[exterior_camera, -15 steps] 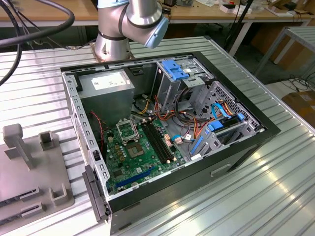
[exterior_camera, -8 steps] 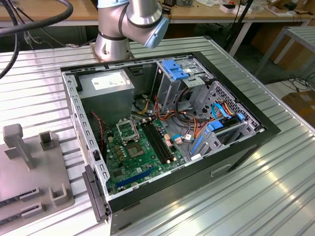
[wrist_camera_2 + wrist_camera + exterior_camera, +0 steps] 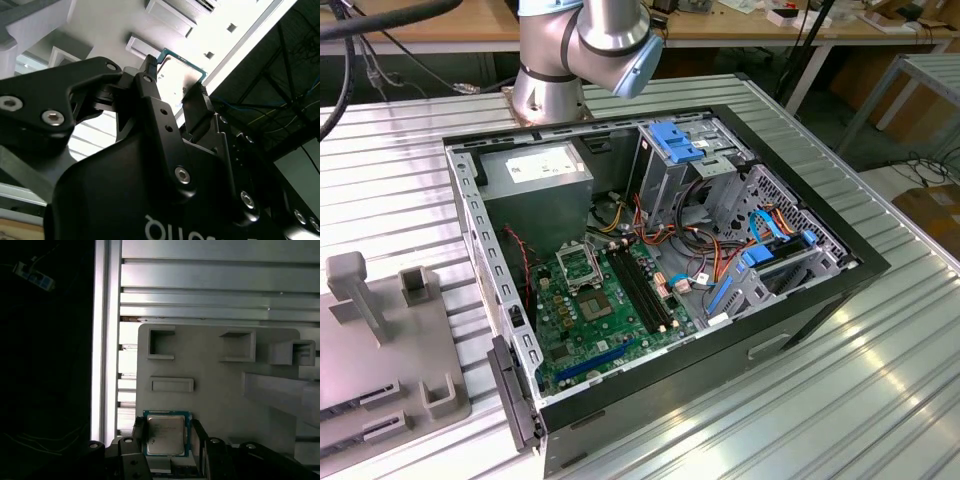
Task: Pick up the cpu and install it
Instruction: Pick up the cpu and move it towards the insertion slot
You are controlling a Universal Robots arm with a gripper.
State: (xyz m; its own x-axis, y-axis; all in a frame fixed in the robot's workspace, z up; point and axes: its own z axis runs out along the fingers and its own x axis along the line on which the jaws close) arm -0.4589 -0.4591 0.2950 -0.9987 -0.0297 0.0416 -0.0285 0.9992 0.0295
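First wrist view shows me the cpu (image 3: 165, 433) pinched in the gripper (image 3: 168, 436) over the grey fixture tray (image 3: 220, 380), so I judge the grasp made, with the motherboard socket (image 3: 578, 266) not yet filled.

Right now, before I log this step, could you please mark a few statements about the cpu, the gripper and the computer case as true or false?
1. The cpu sits between the fingers of the gripper. True.
2. The computer case lies open, with its motherboard exposed. True.
3. The cpu is already seated on the motherboard. False: the gripper holds it, and the grey fixture plate lies behind it in the first wrist view.
4. The grey fixture plate lies to the exterior view's right of the computer case. False: it lies to the exterior view's left of it.
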